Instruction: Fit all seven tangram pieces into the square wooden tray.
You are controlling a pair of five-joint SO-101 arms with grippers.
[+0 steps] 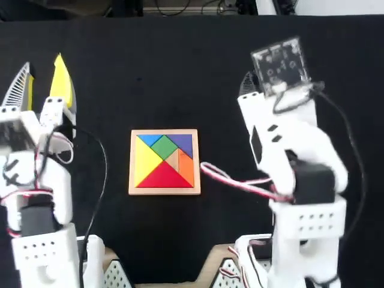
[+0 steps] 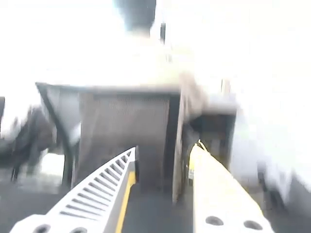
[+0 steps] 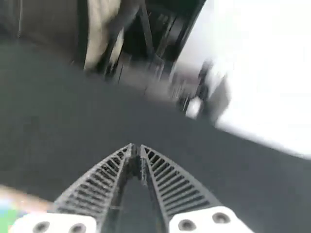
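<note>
The square wooden tray [image 1: 164, 132] lies in the middle of the black table. Coloured tangram pieces fill it: a yellow triangle [image 1: 146, 166], a red triangle [image 1: 165, 178], a blue triangle [image 1: 149, 141], a green square [image 1: 163, 146], a purple piece [image 1: 184, 143], an orange piece [image 1: 187, 172] and a small tan piece [image 1: 173, 162]. My left gripper [image 1: 39, 81] [image 2: 165, 148] is raised at the table's left side, far from the tray, open and holding nothing. My right gripper [image 3: 136, 146] [image 1: 246, 83] is lifted to the right of the tray, shut with nothing between its fingers.
Red and white cables [image 1: 234, 180] trail from the right arm toward the tray's right edge. The arm bases [image 1: 48, 252] stand at the front. Furniture legs [image 2: 126, 136] stand beyond the table's far edge.
</note>
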